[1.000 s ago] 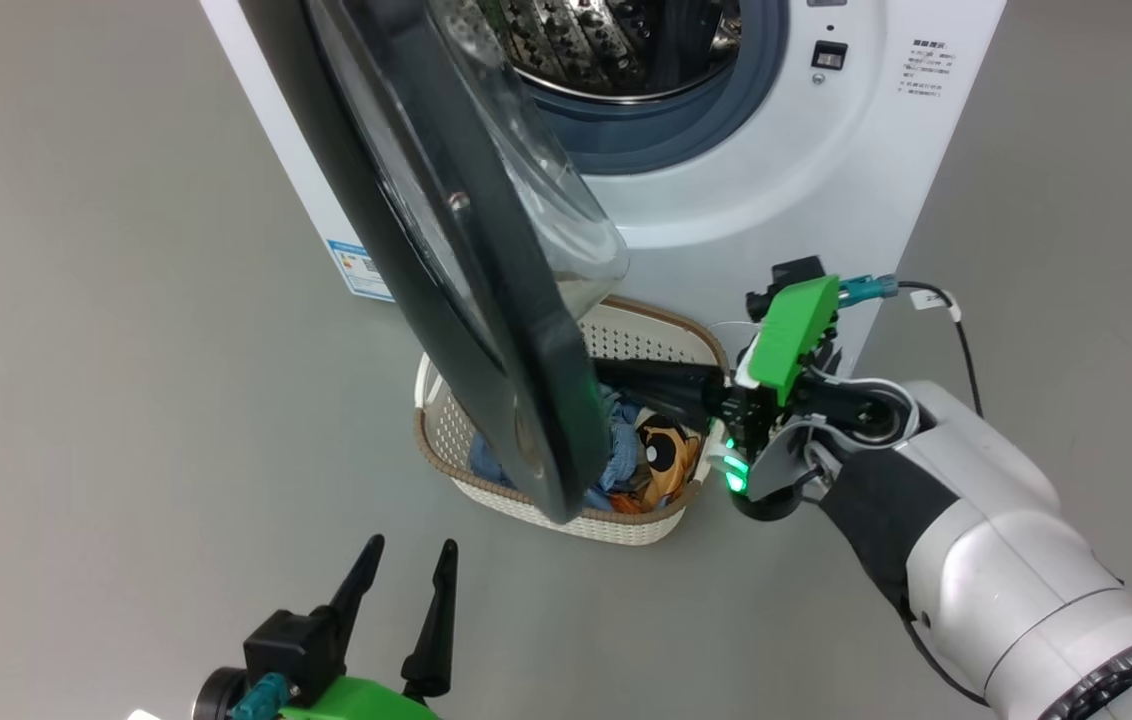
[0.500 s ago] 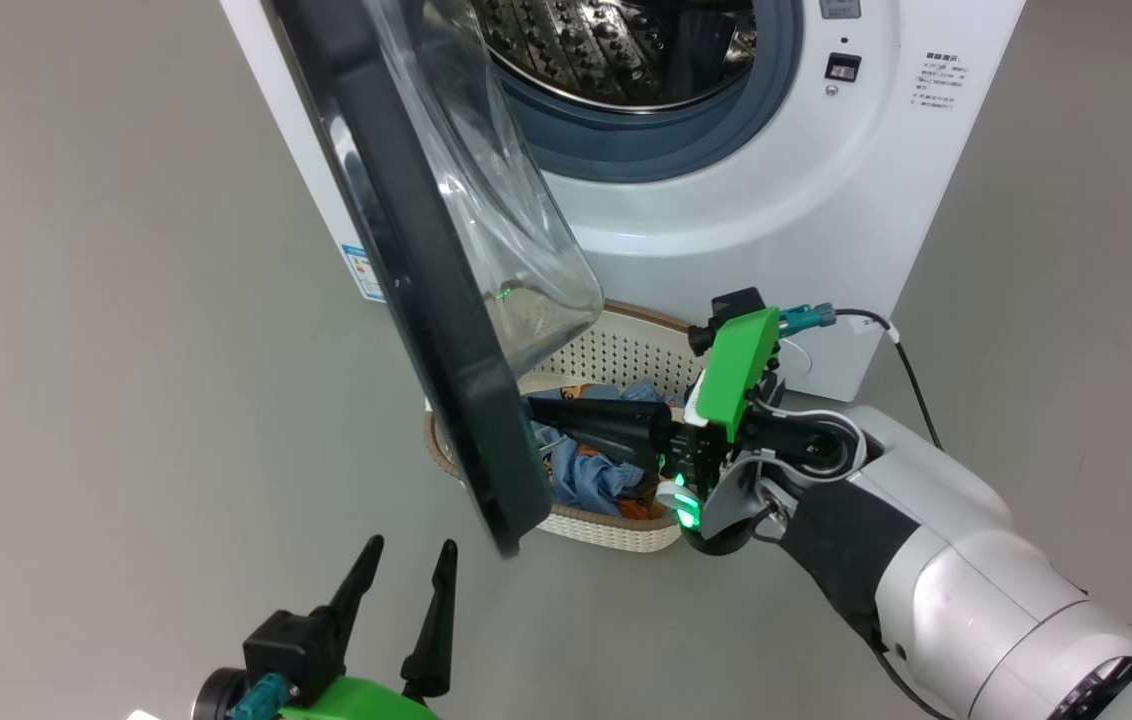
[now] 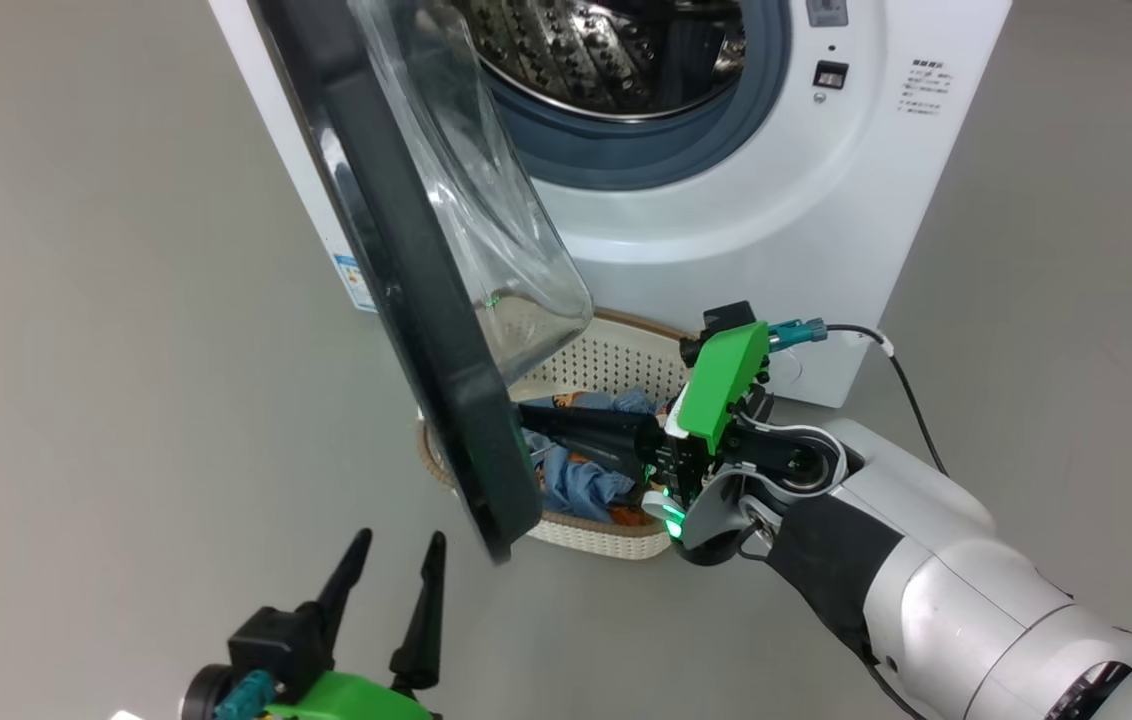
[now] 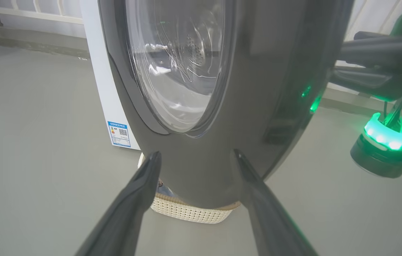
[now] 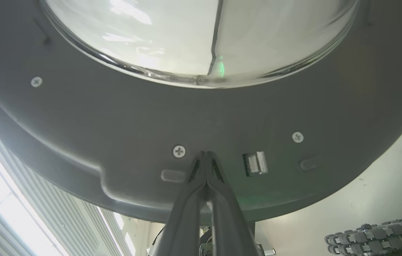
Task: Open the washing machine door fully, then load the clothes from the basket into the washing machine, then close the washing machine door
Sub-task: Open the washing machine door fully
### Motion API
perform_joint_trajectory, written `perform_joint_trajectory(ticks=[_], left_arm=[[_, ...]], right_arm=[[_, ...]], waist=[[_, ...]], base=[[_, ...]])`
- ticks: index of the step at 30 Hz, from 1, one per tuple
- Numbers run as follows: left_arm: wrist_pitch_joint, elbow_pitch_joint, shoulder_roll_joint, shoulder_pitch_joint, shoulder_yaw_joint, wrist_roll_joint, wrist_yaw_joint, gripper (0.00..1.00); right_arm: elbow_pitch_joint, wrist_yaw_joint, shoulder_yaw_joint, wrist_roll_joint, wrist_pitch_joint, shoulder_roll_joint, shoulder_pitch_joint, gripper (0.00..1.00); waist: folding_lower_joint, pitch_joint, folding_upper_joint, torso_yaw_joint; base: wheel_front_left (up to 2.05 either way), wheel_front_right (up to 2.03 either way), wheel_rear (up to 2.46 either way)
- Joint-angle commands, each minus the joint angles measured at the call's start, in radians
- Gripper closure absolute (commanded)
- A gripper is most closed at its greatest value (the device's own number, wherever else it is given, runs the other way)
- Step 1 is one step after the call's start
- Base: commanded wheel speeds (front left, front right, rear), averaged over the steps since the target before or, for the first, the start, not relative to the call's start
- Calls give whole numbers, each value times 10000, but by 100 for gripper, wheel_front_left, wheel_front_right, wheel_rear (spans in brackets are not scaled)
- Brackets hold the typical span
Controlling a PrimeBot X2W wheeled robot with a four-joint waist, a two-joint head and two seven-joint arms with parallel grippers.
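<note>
Only the first step is underway: the washing machine door (image 3: 406, 300) stands swung out from the washing machine (image 3: 726, 250), judged to be about halfway and not fully open. The drum (image 3: 606, 50) looks bare. The clothes (image 3: 581, 485) lie in the basket (image 3: 616, 360), which sits just in front of the washer and partly behind the door's lower edge, so loading and closing are left. The right gripper (image 3: 524, 413) has its fingers pressed together on nothing, tips against the door's inner face just beside the latch (image 5: 256, 163). The left gripper (image 3: 399, 540), fingers spread and empty, sits on the near side of the door's outer face, apart from it.
</note>
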Motion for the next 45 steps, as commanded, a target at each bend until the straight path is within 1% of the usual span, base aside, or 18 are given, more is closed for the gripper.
perform_joint_trajectory(ticks=[1,4,6,9,14,18,21,23,25,26,28,31,35,38,41,45], left_arm=[[-67,-312,123,8,519,75,-28,0],[-67,-330,123,50,641,142,-49,0],[-67,-326,123,134,843,243,-87,0],[-67,-350,123,242,1103,340,-116,0],[-67,-403,123,490,1585,530,-211,0],[-67,-466,123,712,1914,688,-294,0],[-67,-536,123,868,2137,793,-335,0],[-67,-590,123,937,2261,850,-373,0],[-67,-628,123,991,2364,894,-402,0],[-67,-653,123,1020,2415,908,-405,0],[-67,-716,123,1084,2545,921,-384,0],[-67,-796,123,1172,2753,934,-385,0],[-67,-831,123,1200,3086,905,-427,0],[-67,-843,123,1213,3244,874,-429,0],[-67,-873,123,1222,3290,841,-418,0],[-67,-878,123,1265,3294,795,-407,0]], right_arm=[[-263,17,-133,-213,-343,157,26,100],[-423,17,-296,-354,-555,10,176,100],[-896,17,-495,-812,-961,-330,415,100],[-1694,17,-502,-1942,-1864,-834,738,100],[-3340,17,-230,-4494,-4052,-1843,1666,100],[-4187,17,503,-7112,-6283,-2784,2235,100],[-4301,17,970,-8773,-7734,-3323,2570,100],[-4132,17,956,-9717,-8177,-3573,2763,100],[-3898,17,586,-10573,-8331,-3697,3035,100],[-3799,17,213,-11004,-8352,-3703,3195,100],[-3586,17,-978,-12104,-8361,-3591,3603,100],[-3698,17,-2711,-13762,-8365,-3088,4495,100],[-4445,17,-4508,-16000,-8367,-2467,5764,100],[-5185,17,-5765,-17205,-8367,-1880,6734,100],[-5811,17,-6594,-18203,-8368,-1391,7535,100],[-6319,17,-7263,-19174,-8368,-922,8248,100]], waist=[[-1,-155,0,-145],[-1,-273,0,-251],[-1,-487,0,-427],[-1,-737,0,-642],[-1,-1195,0,-1038],[-1,-1505,0,-1376],[-1,-1679,0,-1631],[-1,-1745,0,-1790],[-1,-1808,0,-1932],[-1,-1831,0,-2011],[-1,-1849,0,-2205],[-1,-1860,0,-2511],[-1,-1851,0,-2858],[-1,-1870,0,-3049],[-1,-1885,0,-3197],[-1,-1918,0,-3342]], base=[[0,0,0],[0,0,0],[0,0,0],[0,0,0],[0,0,0],[0,0,0],[0,0,0],[0,0,0],[0,0,0],[0,0,0],[0,0,0],[0,0,0],[0,0,0],[0,0,0],[0,0,0],[0,0,0]])
